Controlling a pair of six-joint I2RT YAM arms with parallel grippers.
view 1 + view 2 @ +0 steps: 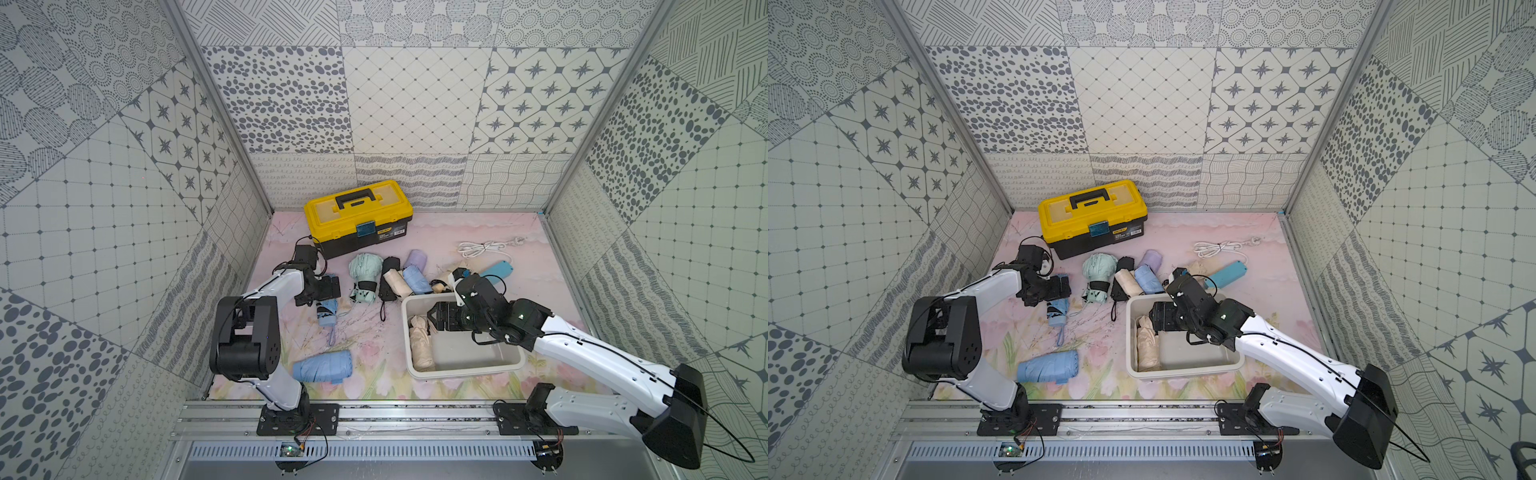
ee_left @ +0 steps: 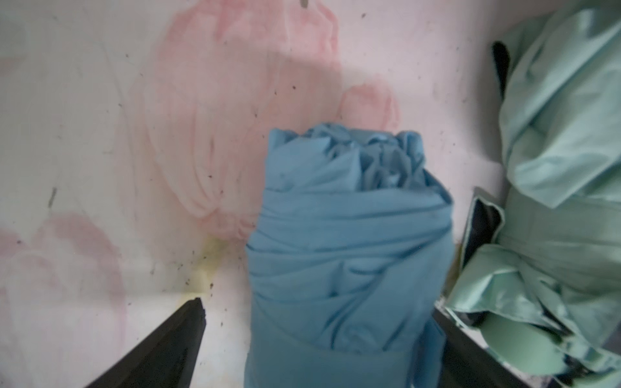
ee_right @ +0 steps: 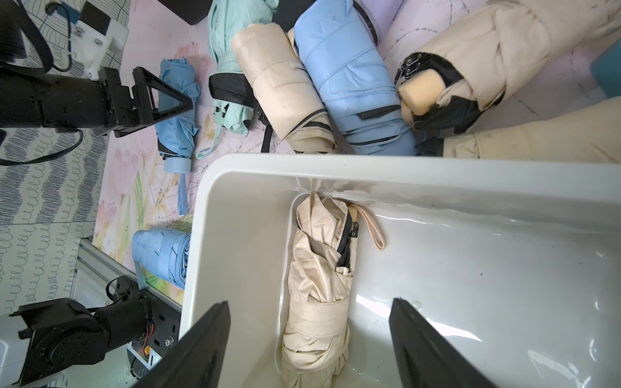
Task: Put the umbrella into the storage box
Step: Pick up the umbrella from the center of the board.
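Observation:
The storage box (image 1: 465, 371) (image 1: 1183, 371) (image 3: 369, 166) is a white lidless tub at the front right of the mat. A cream folded umbrella (image 1: 422, 345) (image 1: 1148, 349) (image 3: 319, 262) lies inside it along its left wall. My right gripper (image 1: 432, 320) (image 1: 1152, 318) (image 3: 311, 302) hovers open over that umbrella without touching it. A small blue folded umbrella (image 1: 326, 313) (image 1: 1057, 316) (image 2: 346, 242) (image 3: 176, 131) lies on the mat left of centre. My left gripper (image 1: 328, 291) (image 1: 1059, 289) (image 2: 319, 309) is open and straddles its far end, with a gap on one side.
A yellow-and-black toolbox (image 1: 357, 216) stands at the back. Several folded umbrellas, among them mint (image 1: 365, 270), black (image 1: 390, 278) and light blue (image 1: 415, 278), are piled behind the box. A bigger blue umbrella (image 1: 322, 365) lies at the front. A white cable (image 1: 484, 248) sits back right.

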